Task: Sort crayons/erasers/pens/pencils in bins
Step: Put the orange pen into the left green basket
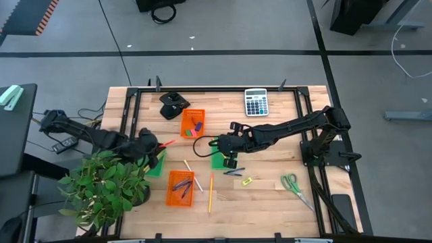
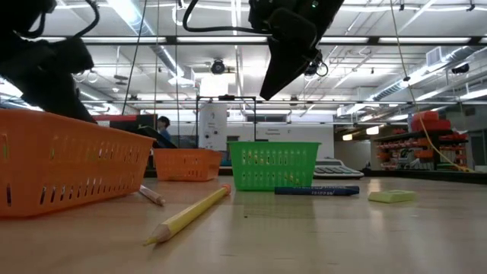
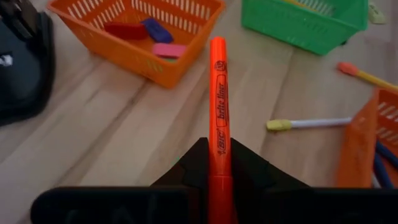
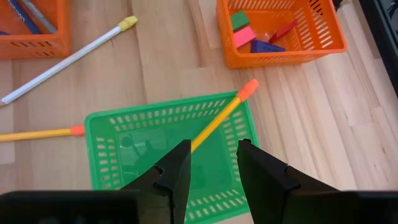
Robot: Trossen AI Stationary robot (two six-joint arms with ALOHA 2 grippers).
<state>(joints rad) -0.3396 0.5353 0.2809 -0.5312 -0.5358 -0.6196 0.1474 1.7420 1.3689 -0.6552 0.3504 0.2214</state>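
My left gripper (image 1: 154,144) is shut on a thick orange marker-like stick (image 3: 217,93), above the table beside a green bin (image 1: 156,165). My right gripper (image 4: 211,163) is open above the other green bin (image 4: 168,143). A yellow pencil (image 4: 217,121) lies slanted in that bin, its orange eraser end over the rim. The far orange bin (image 1: 193,123) holds erasers (image 4: 244,36). The near orange bin (image 1: 180,189) holds pens. On the table lie a white pencil (image 1: 189,174), a yellow pencil (image 1: 210,192), two blue pens (image 1: 233,173) and a yellow eraser (image 1: 247,181). My left gripper pinches the orange stick's rear part (image 3: 219,171) between its two fingers. The fingers lie along the stick, and most of its length juts forward past them toward the table's right. It is lifted clear of the table and roughly level.
A grey calculator (image 1: 256,102) and a black object (image 1: 173,105) sit at the far edge. Green-handled scissors (image 1: 295,185) lie at the near right. A potted plant (image 1: 108,185) stands at the near left, close to my left arm.
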